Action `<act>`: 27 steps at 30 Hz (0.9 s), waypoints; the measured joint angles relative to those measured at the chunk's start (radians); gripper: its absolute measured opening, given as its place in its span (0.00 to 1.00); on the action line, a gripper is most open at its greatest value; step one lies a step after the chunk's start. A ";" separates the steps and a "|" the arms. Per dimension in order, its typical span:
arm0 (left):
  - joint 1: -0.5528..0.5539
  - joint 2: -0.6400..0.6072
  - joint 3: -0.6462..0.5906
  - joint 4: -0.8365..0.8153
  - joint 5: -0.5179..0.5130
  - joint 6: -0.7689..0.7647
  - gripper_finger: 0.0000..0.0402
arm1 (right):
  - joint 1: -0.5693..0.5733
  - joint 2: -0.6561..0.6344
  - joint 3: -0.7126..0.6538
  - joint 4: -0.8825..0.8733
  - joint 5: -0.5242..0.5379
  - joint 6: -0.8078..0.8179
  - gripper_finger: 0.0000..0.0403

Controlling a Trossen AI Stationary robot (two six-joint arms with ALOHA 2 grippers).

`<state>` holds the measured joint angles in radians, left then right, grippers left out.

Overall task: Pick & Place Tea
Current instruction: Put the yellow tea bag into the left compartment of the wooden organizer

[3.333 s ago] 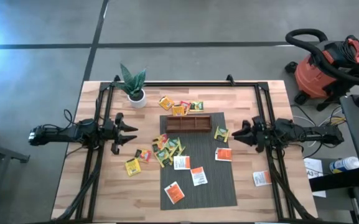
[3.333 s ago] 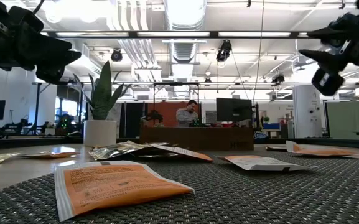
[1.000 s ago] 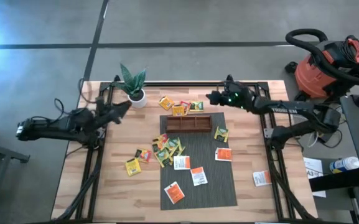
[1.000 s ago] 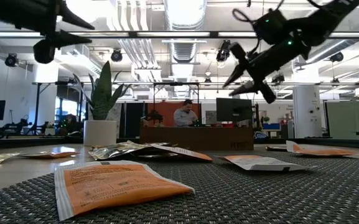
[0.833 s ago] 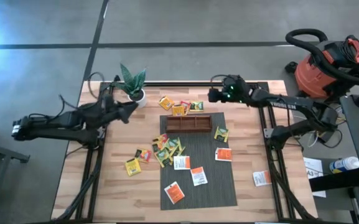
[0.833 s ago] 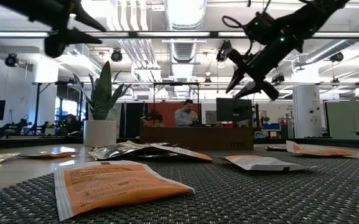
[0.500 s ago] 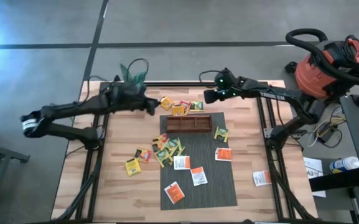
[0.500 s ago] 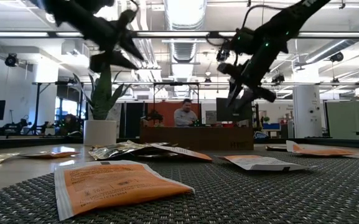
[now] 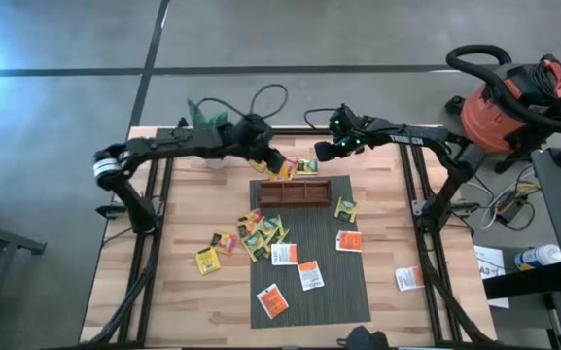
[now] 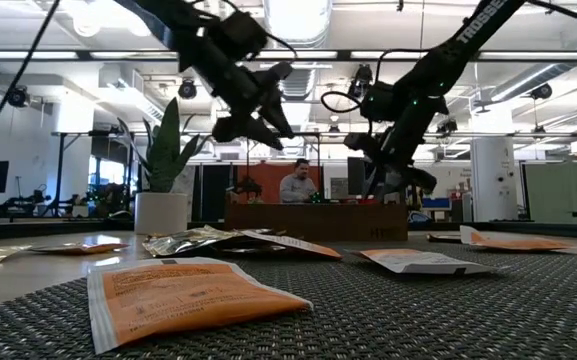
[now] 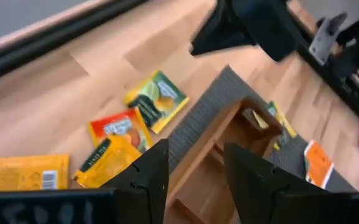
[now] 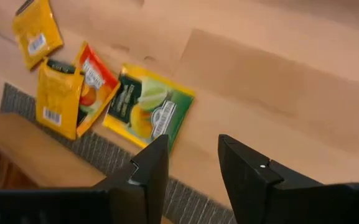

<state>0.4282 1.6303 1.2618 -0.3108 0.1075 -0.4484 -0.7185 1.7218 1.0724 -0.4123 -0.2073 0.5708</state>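
Observation:
Tea sachets lie flat on the table in several groups. A far cluster (image 9: 285, 168) of yellow, red and green ones lies just beyond the wooden compartment tray (image 9: 304, 192). A pile (image 9: 261, 231) rests at the grey mat's (image 9: 324, 292) left edge, and white-and-orange ones (image 9: 310, 275) lie on the mat. My left gripper (image 9: 272, 161) hovers open above the far cluster, seen as the far cluster (image 11: 120, 130) in the left wrist view. My right gripper (image 9: 323, 149) hovers open beside the cluster's right end, over a green sachet (image 12: 148, 111).
A potted plant (image 9: 202, 113) stands at the far left, partly behind my left arm. One sachet (image 9: 408, 279) lies on bare wood at the right, another yellow one (image 9: 207, 260) left of the mat. A red vacuum (image 9: 508, 107) stands beyond the table's right end.
My left gripper has swept from the table's left side toward the right, past the plant, to above the far sachets, rolling and tipping downward. My right gripper has sunk toward the same cluster and tipped further downward. No sachet has moved.

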 joint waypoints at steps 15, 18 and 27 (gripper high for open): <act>0.003 0.366 0.340 -0.150 -0.046 0.144 0.37 | -0.086 0.013 -0.019 0.004 -0.116 -0.045 0.34; 0.012 0.427 0.379 -0.147 -0.031 0.151 0.37 | -0.079 0.031 -0.029 0.005 -0.117 -0.050 0.34; 0.023 0.552 0.440 -0.156 -0.013 0.157 0.37 | -0.076 0.109 -0.039 0.084 -0.167 -0.055 0.34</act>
<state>0.4507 2.1825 1.7016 -0.4669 0.0941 -0.2913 -0.7947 1.8305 1.0336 -0.3279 -0.3746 0.5157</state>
